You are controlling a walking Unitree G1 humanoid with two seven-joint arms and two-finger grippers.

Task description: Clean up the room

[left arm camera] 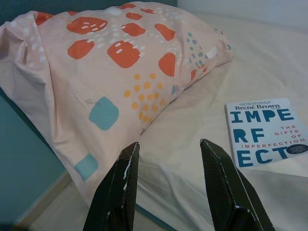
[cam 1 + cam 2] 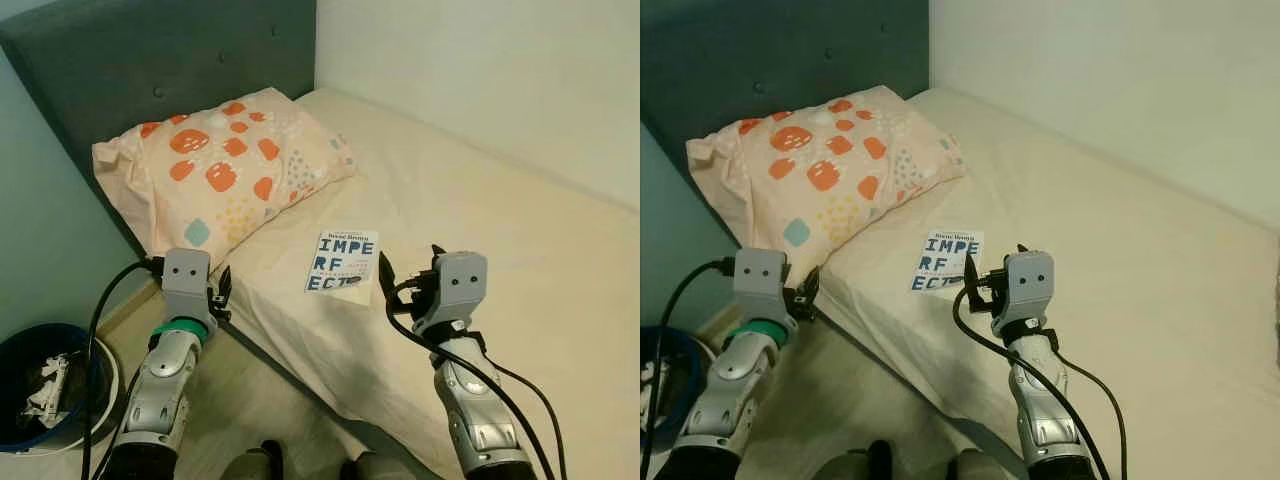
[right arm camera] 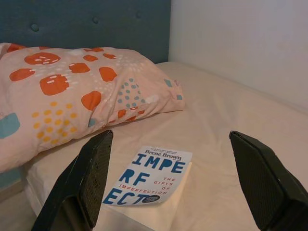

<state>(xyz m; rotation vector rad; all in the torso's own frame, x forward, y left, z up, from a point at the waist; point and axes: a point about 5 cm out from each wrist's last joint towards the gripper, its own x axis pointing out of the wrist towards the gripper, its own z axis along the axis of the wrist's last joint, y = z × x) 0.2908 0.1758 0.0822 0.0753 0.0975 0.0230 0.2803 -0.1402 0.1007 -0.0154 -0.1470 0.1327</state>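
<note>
A white paperback book point(image 2: 342, 262) with big blue letters lies flat on the cream bed sheet point(image 2: 500, 230), near the mattress's front edge. Just right of the book and a little in front of it, my right gripper point(image 2: 410, 262) hovers open; in the right wrist view its fingers point(image 3: 94, 168) stand wide apart, with the book point(image 3: 151, 180) between and beyond them. My left gripper point(image 2: 222, 285) is open by the bed's corner, in front of the pillow point(image 2: 220, 165). The left wrist view has the pillow point(image 1: 110, 67) ahead and the book point(image 1: 267, 132) off to one side.
The peach pillow with orange patches leans against a dark grey-blue headboard point(image 2: 150, 60). A white wall point(image 2: 480, 70) runs along the bed's far side. A blue bin point(image 2: 40, 385) holding white scraps stands on the floor at my left. Pale flooring point(image 2: 260, 410) lies beside the bed.
</note>
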